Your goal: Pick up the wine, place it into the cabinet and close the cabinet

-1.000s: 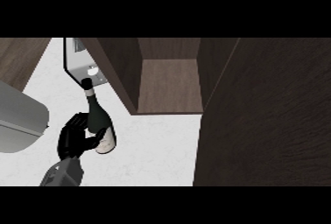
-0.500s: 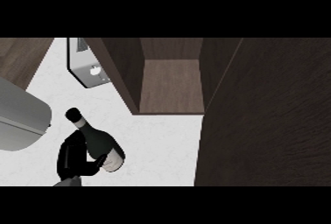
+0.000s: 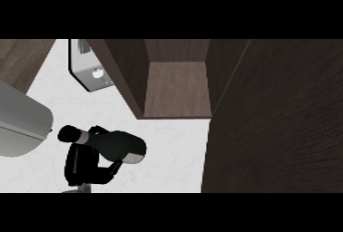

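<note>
one black hand [image 3: 84,166], the left, shows at lower left w/ fingers clamped round a dark glass wine bottle [image 3: 119,144], tilted, neck pointing left, over the white counter [image 3: 167,149]. open dark-wood cabinet [image 3: 175,88] sits up & right of it, apart. grey rounded object [image 3: 20,122] at left edge.

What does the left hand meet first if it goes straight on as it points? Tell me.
Probably the grey panel left of the cabinet. The left hand, fingers curled round the wine, points up the view across the counter; the cabinet's opening lies right of that line. Depth is unclear.
</note>
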Controlling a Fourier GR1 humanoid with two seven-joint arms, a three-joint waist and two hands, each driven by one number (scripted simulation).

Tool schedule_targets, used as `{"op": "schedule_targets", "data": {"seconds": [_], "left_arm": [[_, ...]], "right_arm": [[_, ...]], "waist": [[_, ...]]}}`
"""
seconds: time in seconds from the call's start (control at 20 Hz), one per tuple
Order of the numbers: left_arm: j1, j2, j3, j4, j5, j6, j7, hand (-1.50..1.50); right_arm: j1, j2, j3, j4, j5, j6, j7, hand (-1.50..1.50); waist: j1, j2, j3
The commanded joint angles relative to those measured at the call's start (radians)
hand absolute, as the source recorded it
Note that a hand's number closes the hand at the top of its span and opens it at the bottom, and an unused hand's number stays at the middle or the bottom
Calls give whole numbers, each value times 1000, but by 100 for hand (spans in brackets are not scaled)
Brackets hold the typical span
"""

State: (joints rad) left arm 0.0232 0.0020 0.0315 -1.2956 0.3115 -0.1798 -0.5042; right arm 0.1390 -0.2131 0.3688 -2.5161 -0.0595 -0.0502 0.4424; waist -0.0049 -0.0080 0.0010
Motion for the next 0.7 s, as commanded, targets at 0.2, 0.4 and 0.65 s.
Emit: {"op": "schedule_targets", "data": {"seconds": [0.2, 0.4, 0.65], "left_arm": [[19, -2, -195, -309, -14, 228, 191, 150], [-65, -2, -366, -366, -1, 443, 273, 150], [-246, -2, -331, -243, 35, 551, 307, 150]], "right_arm": [[29, -21, -26, -218, -67, -6, 122, -150], [14, -9, -65, -176, -100, 9, 91, -150], [2, 3, -52, -180, -96, 14, 101, -150]], "waist": [[-1, 2, 0], [-9, 3, 0], [-15, 8, -1]]}}
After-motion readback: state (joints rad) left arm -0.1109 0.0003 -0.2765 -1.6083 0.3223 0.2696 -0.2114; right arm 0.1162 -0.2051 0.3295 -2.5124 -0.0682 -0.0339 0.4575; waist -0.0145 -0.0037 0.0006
